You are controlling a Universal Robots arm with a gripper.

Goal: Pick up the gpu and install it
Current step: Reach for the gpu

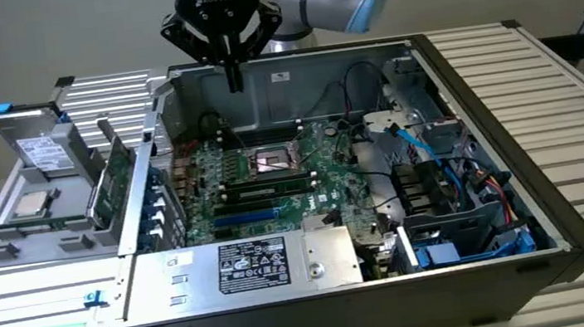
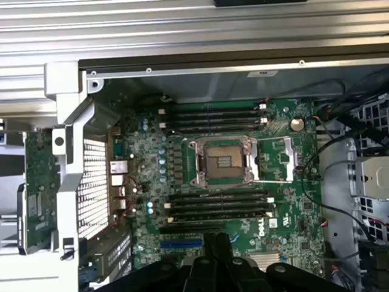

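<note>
Gripper (image 1: 234, 83), pressed together and empty, is hovering over the far edge of the case (image 1: 316, 85) while the gpu (image 1: 104, 191) is standing unpicked in the rack (image 1: 45, 244) at the exterior view's left.

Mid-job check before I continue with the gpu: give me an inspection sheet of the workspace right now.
Surface: ribbed metal table carrying the open computer case.
Job's things: gpu stands upright in the grey tray at the exterior view's left, outside the case; motherboard lies exposed.
Clutter: hard drive and processor chip in that tray.
Grippers: gripper shut, empty, above the open case.
Cables: blue cable and black cables inside the case, beside the board.
Surroundings: plain wall.
</note>
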